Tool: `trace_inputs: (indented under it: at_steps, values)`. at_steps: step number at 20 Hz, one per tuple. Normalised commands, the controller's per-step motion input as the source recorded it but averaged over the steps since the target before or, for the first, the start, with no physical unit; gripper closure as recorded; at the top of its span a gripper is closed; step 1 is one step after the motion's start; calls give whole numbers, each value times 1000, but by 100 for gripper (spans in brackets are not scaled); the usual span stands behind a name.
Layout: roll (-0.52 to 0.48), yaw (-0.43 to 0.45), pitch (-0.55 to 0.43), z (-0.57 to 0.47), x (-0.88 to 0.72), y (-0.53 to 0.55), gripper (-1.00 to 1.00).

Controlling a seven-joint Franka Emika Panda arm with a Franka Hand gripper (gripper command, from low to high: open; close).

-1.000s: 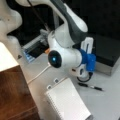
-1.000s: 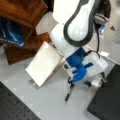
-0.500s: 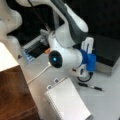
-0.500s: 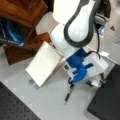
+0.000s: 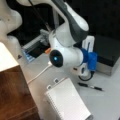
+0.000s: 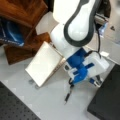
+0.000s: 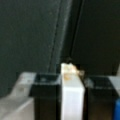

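Item 1. Gripper (image 7: 72,82): in my wrist view it fills the lower frame. Its two black fingers (image 7: 46,95) stand close together, pinched on either side of a white block (image 7: 72,97). I read them as holding it.

Item 2. White block: upright between the fingers and touching both. Its top end is worn and stained tan. Beyond it I see only dark panels.

Item 3. Blue mount (image 5: 91,62) (image 6: 80,67): visible in both front views on the white arm's last joint, low over the table (image 5: 107,105) (image 6: 50,105).

Item 4. Pen (image 5: 90,86) (image 6: 68,96): dark and slim, lying flat on the table in both front views. It is just beside the arm's end and nothing touches it.

Item 5. Notebook (image 5: 67,102) (image 6: 43,63): white and spiral-bound, lying closed on the table near the pen. In a front view its far edge lies against the wooden furniture (image 6: 22,12).

Item 6. Black box (image 5: 107,52) (image 6: 105,100): beside the arm's end, at a front view's right.

Item 7. White cable (image 5: 40,73): trails across the table from the arm toward a front view's left.

Item 8. Wooden furniture (image 5: 15,95): brown, at a front view's lower left.

Item 9. Dark perforated board (image 6: 12,105): at a front view's lower left, bordering the table
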Motion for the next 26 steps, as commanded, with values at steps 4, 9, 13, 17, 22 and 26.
trace_inputs:
  at_steps: [4, 9, 13, 17, 22, 26]
  values:
    - [88, 25, -39, -13, 143, -62, 100]
    - [75, 32, 6, 159, 115, -45, 100]
    - [41, 45, 61, 326, 64, -16, 100]
    - [2, 68, 103, 347, 25, -12, 100]
    - [-13, 74, 108, 268, 7, 7, 100]
    - [-12, 58, 98, 265, -2, 100, 100]
